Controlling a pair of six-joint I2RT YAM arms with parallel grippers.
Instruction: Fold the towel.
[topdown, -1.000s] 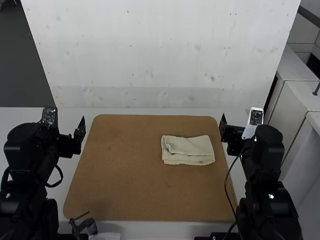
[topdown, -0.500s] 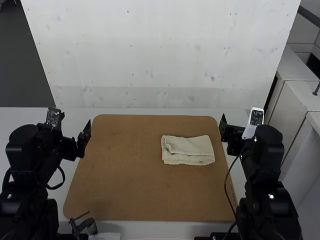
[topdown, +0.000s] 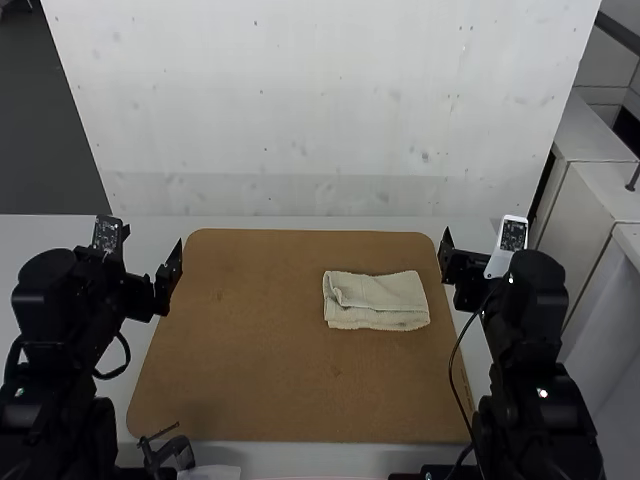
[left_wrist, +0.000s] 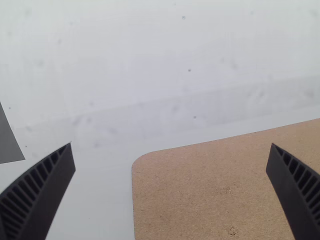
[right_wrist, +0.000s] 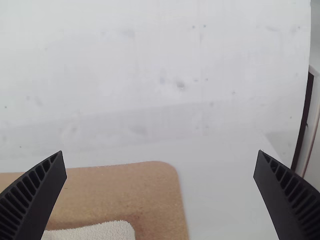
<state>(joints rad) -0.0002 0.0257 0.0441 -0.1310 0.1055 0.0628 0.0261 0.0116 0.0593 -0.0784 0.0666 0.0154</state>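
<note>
My left tool (topdown: 170, 258) has edged toward the board (topdown: 250, 360). It and my right tool (topdown: 446, 250), near the folded towel (topdown: 385, 300), stand spread, empty.

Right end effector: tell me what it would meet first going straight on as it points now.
Most likely the white panel beyond the brown board, judging by the right wrist view; depth is unclear.

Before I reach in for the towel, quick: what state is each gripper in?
Left gripper: open, holding nothing.
Right gripper: open, holding nothing.
</note>
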